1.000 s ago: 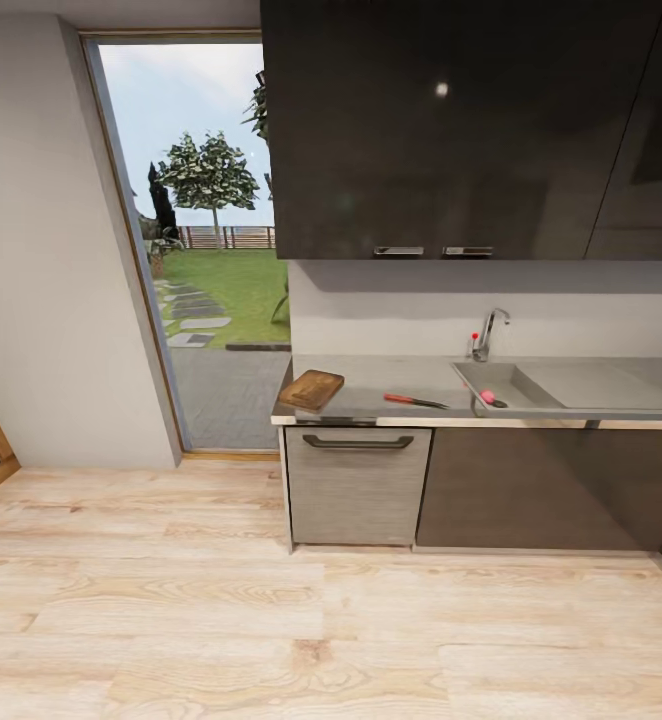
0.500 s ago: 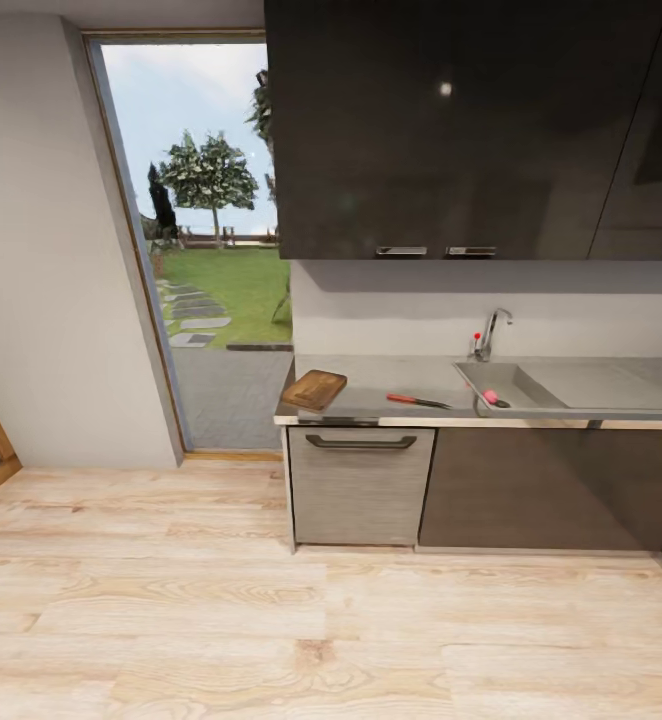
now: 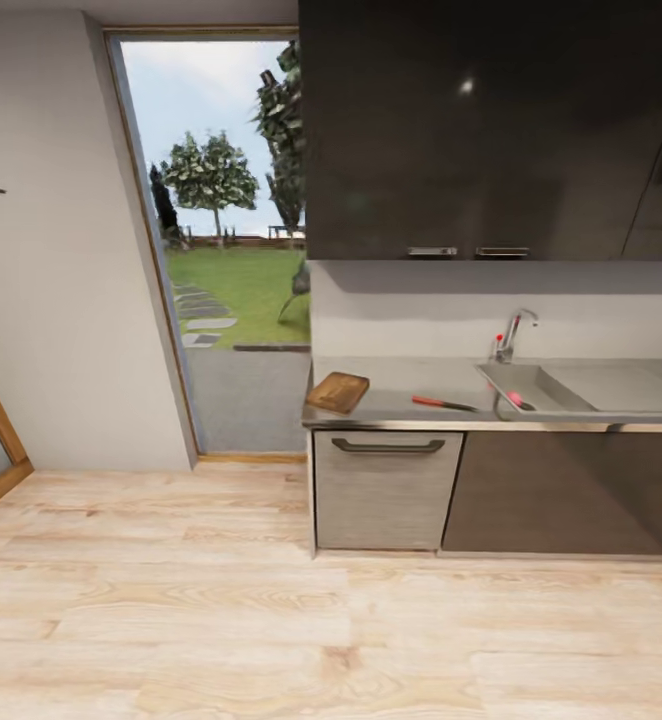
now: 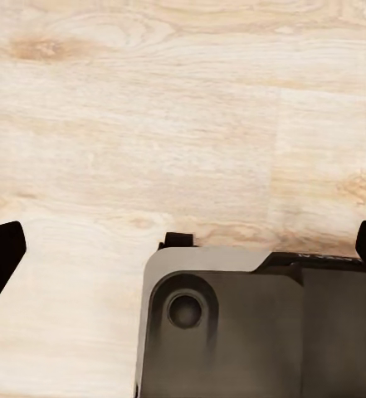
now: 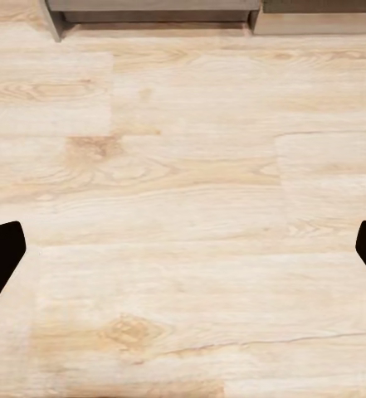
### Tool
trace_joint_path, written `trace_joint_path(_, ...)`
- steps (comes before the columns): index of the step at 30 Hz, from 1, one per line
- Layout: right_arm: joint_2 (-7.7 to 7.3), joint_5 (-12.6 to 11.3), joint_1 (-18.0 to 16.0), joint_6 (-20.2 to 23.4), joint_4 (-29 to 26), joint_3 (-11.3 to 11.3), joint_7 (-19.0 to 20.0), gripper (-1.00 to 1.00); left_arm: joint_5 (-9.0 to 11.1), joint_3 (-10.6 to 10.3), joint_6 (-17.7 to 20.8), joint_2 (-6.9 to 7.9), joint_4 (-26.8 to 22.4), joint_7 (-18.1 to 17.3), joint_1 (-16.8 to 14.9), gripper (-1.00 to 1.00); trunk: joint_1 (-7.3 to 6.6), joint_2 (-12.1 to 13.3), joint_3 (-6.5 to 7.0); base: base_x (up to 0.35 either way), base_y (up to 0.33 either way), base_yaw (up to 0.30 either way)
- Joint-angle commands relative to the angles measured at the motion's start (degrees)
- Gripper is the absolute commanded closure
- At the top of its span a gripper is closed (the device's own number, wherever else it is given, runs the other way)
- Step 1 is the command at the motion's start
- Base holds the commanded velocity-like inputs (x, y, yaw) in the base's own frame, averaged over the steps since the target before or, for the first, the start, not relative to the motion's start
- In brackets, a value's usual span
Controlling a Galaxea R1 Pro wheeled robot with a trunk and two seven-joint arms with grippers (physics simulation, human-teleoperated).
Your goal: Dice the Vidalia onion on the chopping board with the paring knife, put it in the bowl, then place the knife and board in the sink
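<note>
Head view: small pink-red Vidalia onion point(image 3: 514, 399) in sink point(image 3: 541, 385).

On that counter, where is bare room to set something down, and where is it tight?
Bare countertop lies between the chopping board and the paring knife, and behind both toward the wall. The drainboard beside the sink basin looks bare too. It is tight where the knife tip nears the basin holding the Vidalia onion.

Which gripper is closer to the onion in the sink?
Probably the right, marginally. The left gripper and right gripper both hang open above floor, far short of the onion, which lies ahead toward the robot's right.
</note>
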Motion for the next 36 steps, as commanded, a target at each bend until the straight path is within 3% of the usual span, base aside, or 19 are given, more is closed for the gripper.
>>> trace_joint_path(1,0.02,0.01,-0.03,-0.16,0.01,0.0,-0.23,-1.0,0.15,0.0,-0.14,0.0,0.0,0.01,-0.02,-1.0,0.05,-0.09,-0.09,0.18,0.312,0.0)
trace_joint_path(16,0.08,0.02,-0.03,-0.16,0.02,-0.02,-0.33,-1.0,0.06,-0.02,-0.14,0.0,0.04,0.01,-0.02,-1.0,0.05,-0.09,-0.09,0.224,0.284,0.0)
trace_joint_path(36,0.04,0.02,-0.03,-0.17,0.02,-0.05,-0.36,-1.0,-0.02,-0.15,-0.14,0.0,0.09,0.01,-0.02,-1.0,0.05,-0.09,0.17,0.296,0.118,-0.045)
